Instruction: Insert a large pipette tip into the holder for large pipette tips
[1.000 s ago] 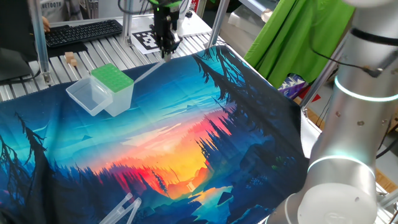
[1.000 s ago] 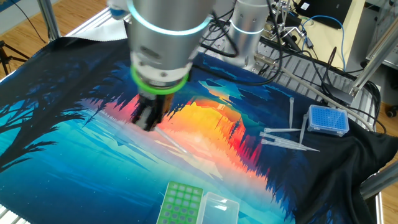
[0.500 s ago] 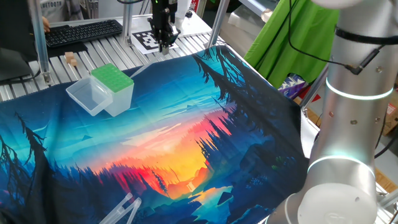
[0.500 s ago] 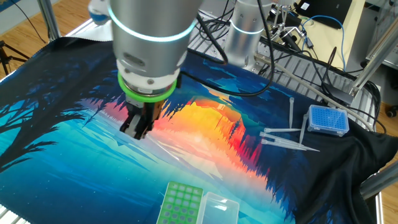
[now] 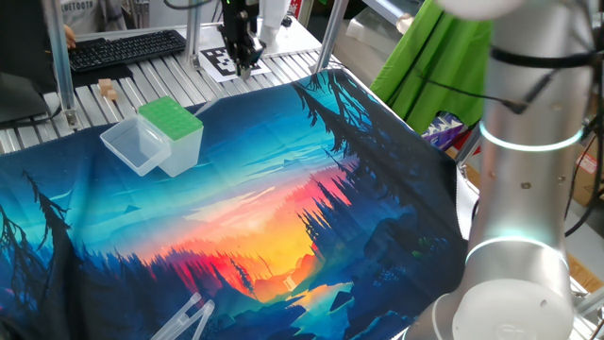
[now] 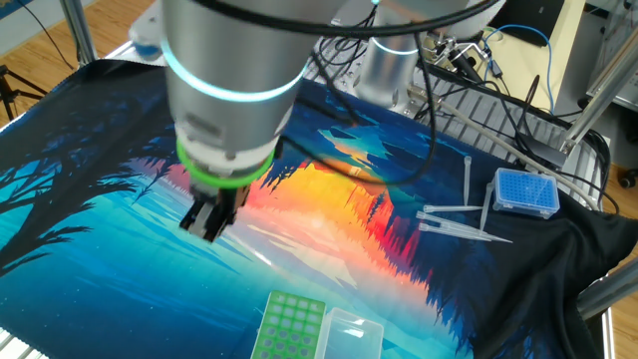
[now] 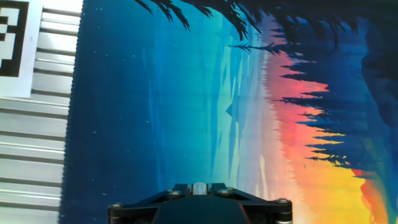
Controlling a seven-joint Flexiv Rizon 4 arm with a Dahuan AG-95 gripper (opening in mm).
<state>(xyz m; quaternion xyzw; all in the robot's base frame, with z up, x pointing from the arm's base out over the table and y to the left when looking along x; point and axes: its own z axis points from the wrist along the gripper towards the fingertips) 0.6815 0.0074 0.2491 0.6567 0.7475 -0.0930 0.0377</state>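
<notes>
The holder for large pipette tips (image 5: 171,120) stands at the left on the printed cloth, its green perforated top up and its clear lid (image 5: 135,146) open beside it. It also shows in the other fixed view (image 6: 291,324) at the near edge. My gripper (image 5: 243,66) hangs over the cloth's far edge, to the right of and beyond the holder. In the other fixed view my gripper (image 6: 207,225) is above the cloth, apart from the holder. In the hand view the jaws (image 7: 199,188) are shut on the whitish wide end of the large pipette tip (image 7: 199,186). Its thin shaft is hard to make out.
A blue tip box (image 6: 526,192) and several loose tips (image 6: 464,221) lie at the cloth's right side. In the other fixed view the wide ends of two of these tips show at the near edge. A keyboard (image 5: 123,47) and a printed marker tag (image 5: 219,60) sit on the ribbed metal table behind.
My gripper has moved only a little, still at the cloth's far edge by the marker tag, keeping the tip in its jaws. The holder has not moved.
</notes>
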